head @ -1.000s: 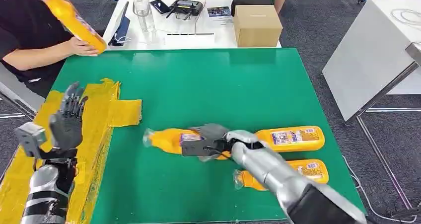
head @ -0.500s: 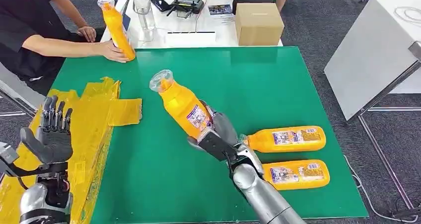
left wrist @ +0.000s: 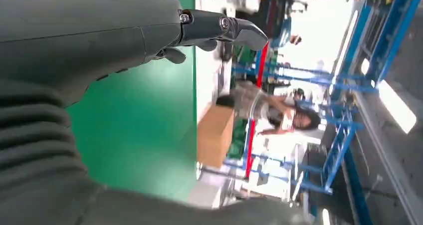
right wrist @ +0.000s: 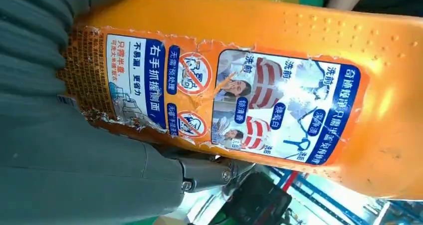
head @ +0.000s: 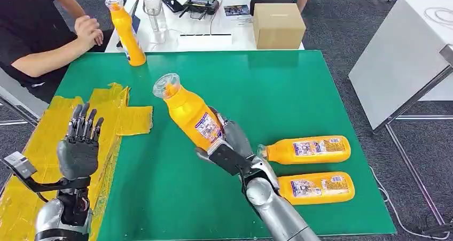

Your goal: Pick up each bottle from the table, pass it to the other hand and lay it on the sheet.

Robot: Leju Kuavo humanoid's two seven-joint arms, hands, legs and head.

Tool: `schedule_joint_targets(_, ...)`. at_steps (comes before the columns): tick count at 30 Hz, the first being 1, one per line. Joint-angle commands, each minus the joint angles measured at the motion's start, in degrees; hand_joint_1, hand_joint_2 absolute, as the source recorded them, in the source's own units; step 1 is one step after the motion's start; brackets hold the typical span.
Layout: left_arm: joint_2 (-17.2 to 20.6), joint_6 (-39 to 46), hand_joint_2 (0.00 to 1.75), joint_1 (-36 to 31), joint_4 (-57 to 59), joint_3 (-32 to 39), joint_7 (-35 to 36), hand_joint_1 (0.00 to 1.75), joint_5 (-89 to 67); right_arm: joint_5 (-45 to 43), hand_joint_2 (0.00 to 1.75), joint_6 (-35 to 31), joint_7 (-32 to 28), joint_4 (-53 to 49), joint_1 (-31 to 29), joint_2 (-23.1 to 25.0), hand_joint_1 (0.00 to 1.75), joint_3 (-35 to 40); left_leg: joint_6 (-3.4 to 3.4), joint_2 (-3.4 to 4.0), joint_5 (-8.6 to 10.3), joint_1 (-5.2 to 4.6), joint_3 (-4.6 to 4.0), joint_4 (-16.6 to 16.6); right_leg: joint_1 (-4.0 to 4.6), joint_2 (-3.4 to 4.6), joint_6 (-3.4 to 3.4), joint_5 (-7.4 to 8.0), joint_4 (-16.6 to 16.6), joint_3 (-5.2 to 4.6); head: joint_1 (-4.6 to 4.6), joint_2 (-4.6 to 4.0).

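A person (head: 32, 43) sits at the far-left corner of the green counter (head: 288, 91), forearm resting by its edge. Below, the crumpled yellow sheet (head: 115, 121) runs along the counter's left edge, and the robot's left hand (head: 79, 147) is raised upright over it, fingers (head: 85, 121) spread apart and holding nothing. An upright orange bottle (head: 126, 32) stands at the counter's far edge, near the person. At centre, above open green surface, the right hand (head: 227, 147) grips a tilted orange bottle (head: 189, 113) around its labelled lower body, its capped end pointing up and left toward the sheet; the right wrist view shows the torn label (right wrist: 219, 105) lying against the grey thumb and palm. To the right, two more bottles (head: 310, 149) (head: 319, 187) lie on their sides, one just beyond the other, near the counter's right edge. A cardboard box (head: 276, 24) sits on the white table behind.
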Motion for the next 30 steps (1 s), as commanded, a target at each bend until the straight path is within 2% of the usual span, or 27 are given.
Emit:
schedule_joint_targets(1,-0.03,-0.3,1.75,2.4,-2.95,-11.17,0.38,0.0,-1.12,2.26,1.75,1.79,2.05,7.31,-3.94,3.49,1.75,9.29,0.01,0.11,-0.11,0.01,0.26,-0.01,0.02,0.13,-0.03,-0.06,-0.02,0.22,-0.02,0.0)
schedule_joint_targets(14,0.63,-0.99,1.75,3.03,-2.54,-13.14,0.89,0.0,0.45,2.39,1.75,2.1,3.12,9.05,-4.9,4.01,1.75,12.83,0.03,0.03,-0.02,-0.02,0.11,-0.05,-0.02,0.03,-0.01,-0.01,-0.03,0.1,0.0,0.0)
schedule_joint_targets(17,0.94,-1.3,1.75,3.62,-2.09,-14.12,1.59,0.0,1.53,2.3,1.75,2.13,3.48,9.89,-5.3,3.99,1.75,13.91,0.04,0.1,-0.15,0.02,0.41,-0.04,0.02,0.13,-0.03,-0.1,-0.07,0.4,0.0,0.0)
schedule_joint_targets(21,1.49,-2.24,1.75,4.06,-1.9,-14.85,2.29,0.0,3.55,2.14,1.75,2.08,3.79,10.84,-5.77,3.78,1.75,14.32,0.01,0.04,-0.02,-0.01,0.16,-0.07,-0.01,0.04,-0.02,-0.01,-0.06,0.15,0.0,0.0)
schedule_joint_targets(30,2.78,-6.04,1.75,6.63,-1.29,-19.1,7.09,0.0,12.94,3.42,1.75,2.29,4.08,14.23,-7.05,4.88,1.75,16.39,0.02,0.1,-0.05,-0.03,0.25,-0.09,-0.03,0.12,-0.02,-0.02,-0.07,0.21,-0.02,0.0)
